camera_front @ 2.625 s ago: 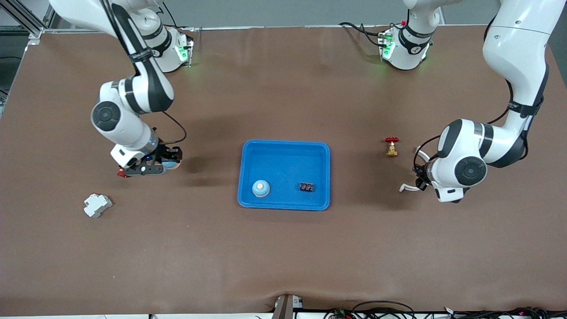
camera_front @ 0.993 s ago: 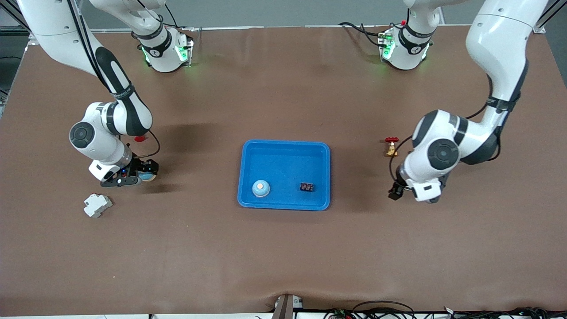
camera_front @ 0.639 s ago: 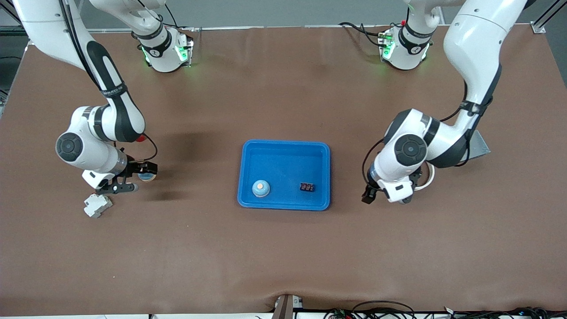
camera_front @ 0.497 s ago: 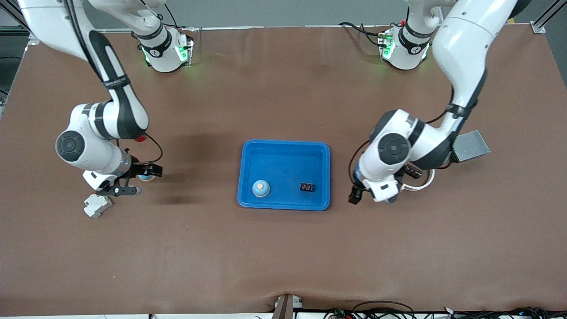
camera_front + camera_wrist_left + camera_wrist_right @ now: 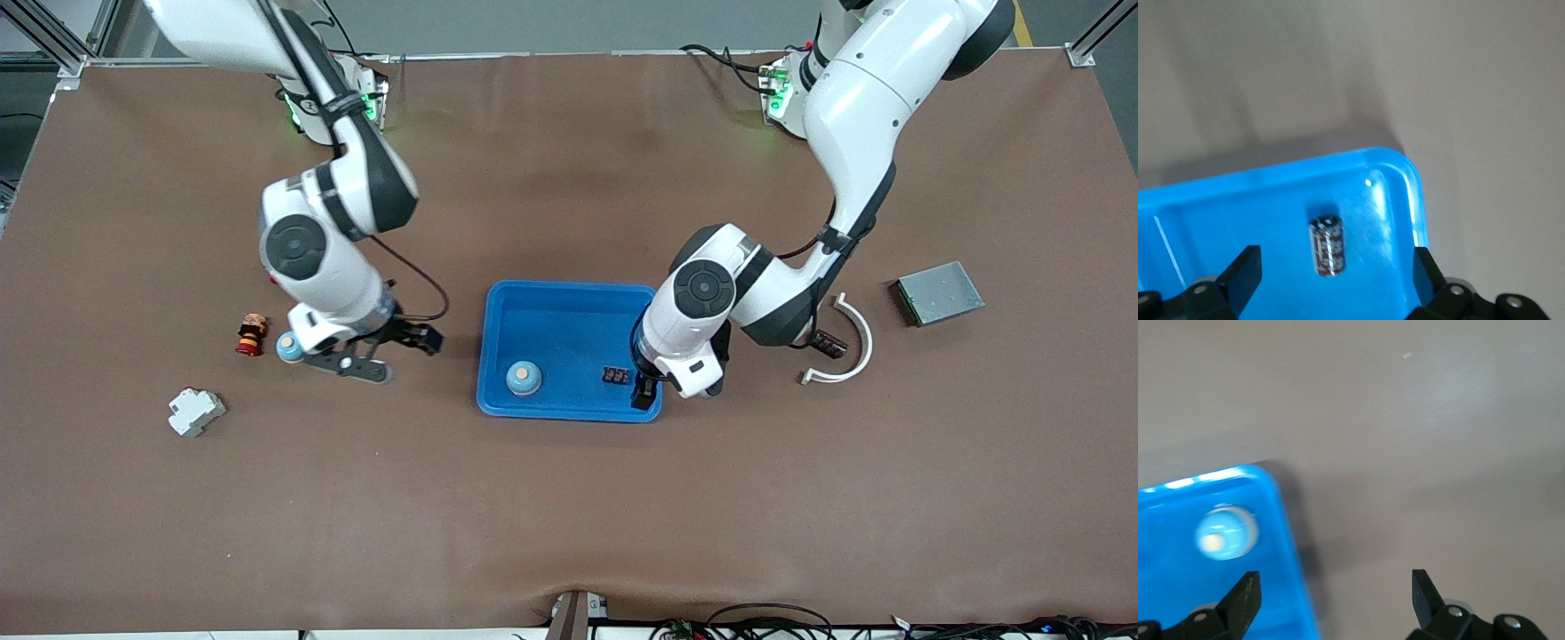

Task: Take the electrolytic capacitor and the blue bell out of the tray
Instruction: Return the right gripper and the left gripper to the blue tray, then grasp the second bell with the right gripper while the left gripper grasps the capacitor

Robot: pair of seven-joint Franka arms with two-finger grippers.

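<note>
A blue tray (image 5: 569,307) sits mid-table. In it stand a light-blue bell (image 5: 524,378) with an orange top and a small dark capacitor (image 5: 615,375). My left gripper (image 5: 642,391) hangs open over the tray's corner at the left arm's end. In the left wrist view the capacitor (image 5: 1327,247) lies on the tray floor (image 5: 1238,207) between the spread fingers of the left gripper (image 5: 1335,280). My right gripper (image 5: 391,353) is open over bare table beside the tray's other end. The right wrist view shows the bell (image 5: 1225,533) inside the tray rim (image 5: 1281,520), ahead of the empty right gripper (image 5: 1331,597).
Toward the right arm's end lie a small blue dome (image 5: 287,347), a red-and-brown object (image 5: 252,333) and a white block (image 5: 196,412). Toward the left arm's end lie a white curved strip (image 5: 849,342), a small dark cylinder (image 5: 829,343) and a grey box (image 5: 940,292).
Both arms have swung inward to the tray. The right gripper has let go of the small blue dome, which now rests on the table. The left gripper now hangs over the tray's corner.
</note>
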